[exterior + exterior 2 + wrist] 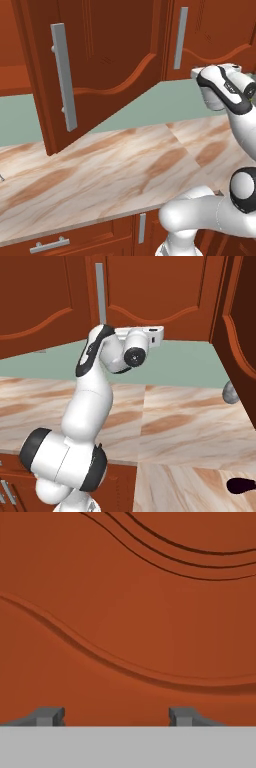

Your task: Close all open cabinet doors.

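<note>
Looking along my jaws (pixel 116 716), I see the two tips standing apart with nothing between them, facing a reddish-brown door panel (pixel 130 612) with curved grooves; whether the tips touch the wood I cannot tell. Nearest below me is the marbled worktop (pixel 115 175), with a drawer front (pixel 55 240) under its edge. My hand (pixel 145 338) is raised above the worktop, up by the upper cabinets.

By my judgement the task is not finished. One door (pixel 95 65) on the left hangs swung out over the worktop, its bar handle (pixel 64 77) turned toward the camera. In the right base view another door (pixel 240 341) stands edge-on at the far right, apparently open as well. The door (pixel 155 291) behind my hand looks flush, so it seems shut.

The doors are tall, reddish-brown wood with a raised arch-edged panel and a long flat grey vertical handle (pixel 180 37).
</note>
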Motion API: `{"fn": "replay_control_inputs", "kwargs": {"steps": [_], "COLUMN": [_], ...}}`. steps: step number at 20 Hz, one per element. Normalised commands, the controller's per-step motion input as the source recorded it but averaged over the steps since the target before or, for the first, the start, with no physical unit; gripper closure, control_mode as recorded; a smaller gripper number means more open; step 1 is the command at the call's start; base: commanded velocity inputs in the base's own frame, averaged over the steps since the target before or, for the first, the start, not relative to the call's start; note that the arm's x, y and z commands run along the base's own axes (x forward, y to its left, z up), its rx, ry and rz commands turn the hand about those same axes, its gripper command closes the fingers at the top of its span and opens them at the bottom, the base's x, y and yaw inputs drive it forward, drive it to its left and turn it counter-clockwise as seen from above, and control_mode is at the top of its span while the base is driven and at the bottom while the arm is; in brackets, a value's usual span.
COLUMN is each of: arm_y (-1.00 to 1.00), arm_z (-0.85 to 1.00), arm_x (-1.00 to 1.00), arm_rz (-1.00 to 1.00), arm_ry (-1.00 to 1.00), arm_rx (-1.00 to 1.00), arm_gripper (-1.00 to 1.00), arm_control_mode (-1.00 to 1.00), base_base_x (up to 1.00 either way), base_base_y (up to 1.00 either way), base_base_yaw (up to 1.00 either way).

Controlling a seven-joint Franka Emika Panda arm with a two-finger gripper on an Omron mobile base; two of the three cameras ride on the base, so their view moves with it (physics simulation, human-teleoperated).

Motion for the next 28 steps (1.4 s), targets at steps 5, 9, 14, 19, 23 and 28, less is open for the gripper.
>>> {"fn": "replay_control_inputs", "kwargs": {"steps": [5,9,14,19,23,28], "arm_y": [0.0,-0.08,-0.24,0.0,0.13,0.59], "arm_z": [0.01,0.02,0.21,0.65,0.63,0.1], "arm_x": [0.0,-0.27,-0.91,-0.92,-0.97,-1.0], "arm_rz": [0.0,0.0,0.0,0.0,0.0,0.0], "arm_ry": [0.0,0.0,0.0,0.03,0.25,0.41], "arm_rx": [0.0,0.0,0.0,-0.01,-0.06,-0.16], "arm_gripper": [-1.0,-1.0,-1.0,-1.0,-1.0,-1.0], "arm_control_mode": [-1.0,-1.0,-1.0,-1.0,-1.0,-1.0], "base_base_x": [0.0,0.0,0.0,0.0,0.0,0.0], "base_base_y": [0.0,0.0,0.0,0.0,0.0,0.0], "base_base_yaw": [0.0,0.0,0.0,0.0,0.0,0.0]}}
